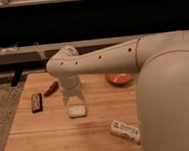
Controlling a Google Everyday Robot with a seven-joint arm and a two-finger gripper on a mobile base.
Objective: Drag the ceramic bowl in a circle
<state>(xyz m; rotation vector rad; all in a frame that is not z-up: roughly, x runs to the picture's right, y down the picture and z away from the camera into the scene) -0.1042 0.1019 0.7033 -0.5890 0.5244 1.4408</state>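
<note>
**Bowl sits apart from gripper, off at 2 o'clock**

The bowl (119, 79) rests on the wooden table (48, 137), in the far right part of the top, at about 2 o'clock from the table's middle. It stands upright with its opening facing up. It is round, so it has no long axis of its own and points no particular way; from this view it shows as a flat oval lying along the 3-to-9 line. A paler mark shows inside it. Its far rim is hidden behind the arm (101, 56), which crosses the view from 3 o'clock toward the centre.

The gripper (73, 98) hangs downward over the middle of the table. It is part open. The bowl lies at about 2 o'clock from the gripper, well apart from it, with bare wood between them.

At 6 o'clock of the gripper, just below it, sits a small white block (77, 111). A red item (51, 88) lies at 10 o'clock of the gripper, and a dark bar (36, 102) at 9 o'clock. A white packet (125, 129) lies near the front edge, at 4 o'clock.
</note>
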